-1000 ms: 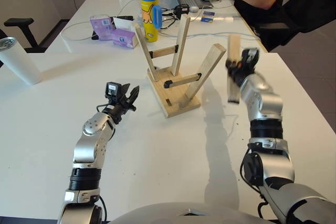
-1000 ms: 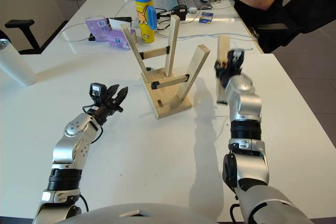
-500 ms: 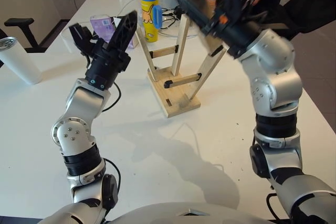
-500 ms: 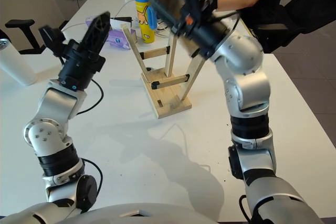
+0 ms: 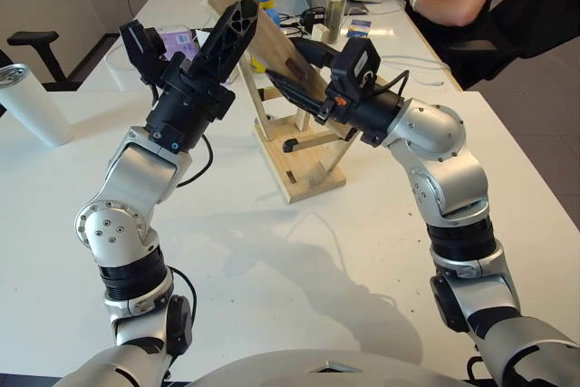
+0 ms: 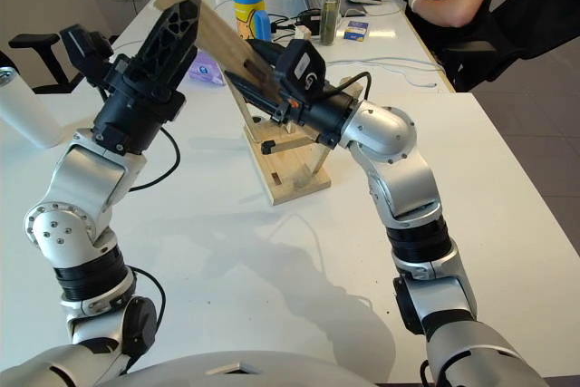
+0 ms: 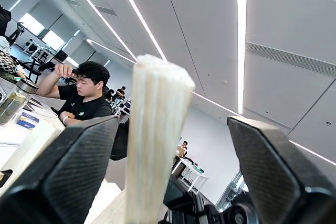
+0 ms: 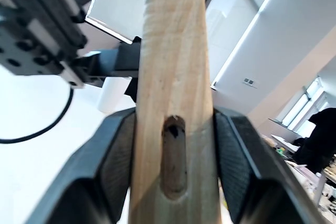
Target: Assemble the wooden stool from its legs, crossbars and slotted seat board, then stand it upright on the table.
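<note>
Slanting flat grained wooden leg [image 8: 176, 51], oval-slotted, between right gripper's [image 8: 176, 145] black fingers [image 8: 113, 166].

Open tabletop [image 6: 272, 265] fronts the half-built stool [image 6: 294, 178]; cup [image 6: 246, 8] and bottle [image 6: 332, 11] stand behind.

Bright, even indoor light from long ceiling strips [image 7: 241, 3], with soft grey shadows on the white desk [image 5: 299, 260]. Sharp in both eye views; blurred at close range on the wooden leg [image 8: 176, 77] in the wrist views, and washed out to white behind it.
</note>
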Motion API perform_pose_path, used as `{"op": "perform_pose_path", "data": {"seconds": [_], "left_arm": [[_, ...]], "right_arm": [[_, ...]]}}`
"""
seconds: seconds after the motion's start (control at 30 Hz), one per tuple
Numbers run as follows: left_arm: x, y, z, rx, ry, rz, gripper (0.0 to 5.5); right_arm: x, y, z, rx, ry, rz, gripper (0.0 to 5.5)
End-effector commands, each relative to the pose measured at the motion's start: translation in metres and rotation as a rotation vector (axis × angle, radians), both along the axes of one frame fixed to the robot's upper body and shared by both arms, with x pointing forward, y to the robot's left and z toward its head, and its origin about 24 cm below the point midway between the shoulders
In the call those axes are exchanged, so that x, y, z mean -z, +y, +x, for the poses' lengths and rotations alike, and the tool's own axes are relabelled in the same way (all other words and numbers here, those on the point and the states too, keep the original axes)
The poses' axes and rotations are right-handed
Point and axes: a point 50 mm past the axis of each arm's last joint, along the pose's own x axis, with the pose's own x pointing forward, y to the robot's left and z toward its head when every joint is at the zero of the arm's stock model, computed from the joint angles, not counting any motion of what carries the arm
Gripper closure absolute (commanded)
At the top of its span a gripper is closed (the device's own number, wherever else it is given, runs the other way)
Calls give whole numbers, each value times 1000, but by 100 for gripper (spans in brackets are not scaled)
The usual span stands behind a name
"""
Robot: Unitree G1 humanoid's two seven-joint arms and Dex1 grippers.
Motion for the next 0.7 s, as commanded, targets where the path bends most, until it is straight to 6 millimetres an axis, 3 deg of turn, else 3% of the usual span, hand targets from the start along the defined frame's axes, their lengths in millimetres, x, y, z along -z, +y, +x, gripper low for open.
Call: {"op": "perform_pose_path", "data": {"seconds": [0.03,0.47,0.6,0.7], "left_arm": [[5,0,4,-38,21,66,224],[17,2,10,-81,55,113,435],[20,4,13,-108,67,120,444],[22,6,15,-133,75,125,448]], "right_arm": [[5,2,-3,-8,7,-30,346],[3,2,-1,31,-32,-29,346],[7,1,0,31,-22,-50,346],[9,0,-1,26,-9,-56,276]]}}
